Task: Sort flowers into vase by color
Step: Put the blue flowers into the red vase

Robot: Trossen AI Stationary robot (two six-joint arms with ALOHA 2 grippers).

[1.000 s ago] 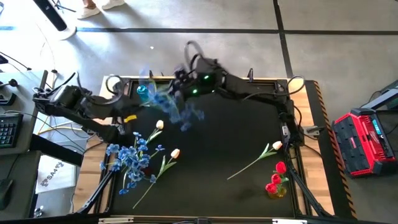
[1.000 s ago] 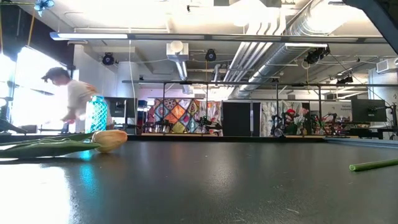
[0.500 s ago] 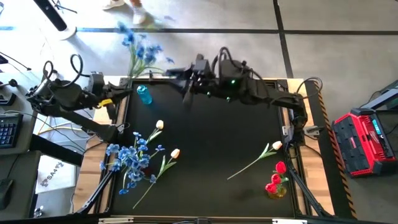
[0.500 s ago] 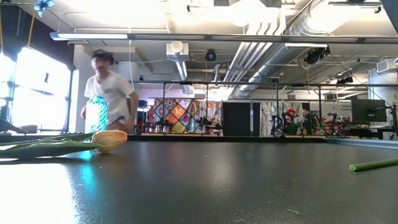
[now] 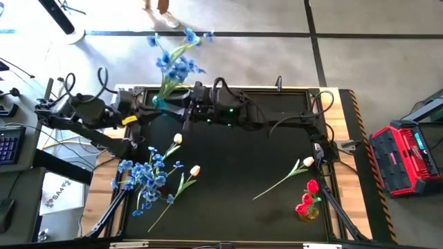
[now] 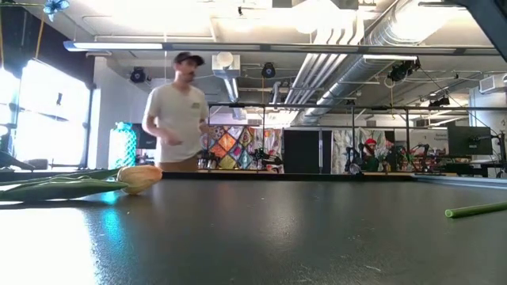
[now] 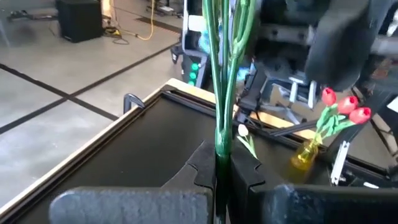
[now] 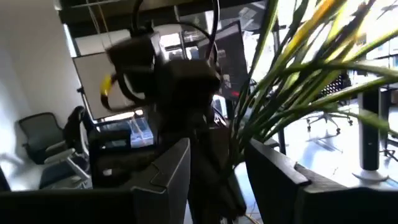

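A spray of small blue blossoms [image 5: 176, 63] on several thin green stems stands upright over the table's far-left corner. My left gripper [image 5: 143, 111] is shut on its stems [image 7: 221, 134]. My right gripper [image 5: 185, 111] reaches in from the right and is open. Its fingers [image 8: 176, 167] stand on either side of the same stems [image 8: 239, 140]; I cannot tell whether they touch. In the low view a glowing teal vase [image 6: 121, 147] stands at the far edge. More blue sprays [image 5: 142, 176] and cream tulips [image 5: 194, 169] lie on the table. Red tulips [image 5: 309, 195] stand in a yellow vase. My left gripper pinches the bundle of green stems [image 7: 221, 163] near its lower end between its two fingers, coming level from the table's left. The stems rise upright out of the fingers, fan out above, and carry the blue blossoms high. The spray is lifted clear of the table.
A cream tulip [image 6: 139, 177] lies near the low camera, and a green stem end [image 6: 475, 210] lies at its right. Another cream tulip [image 5: 305, 162] lies near the table's right edge. A person [image 6: 181, 111] stands beyond the far edge. A red case [image 5: 405, 159] sits right of the table.
The blue spray swung up from over the table's far-left part and now stands upright past the far edge. My left gripper moved right toward the stems. My right arm lowered and reached further left. The person beyond the table walked from left to right.
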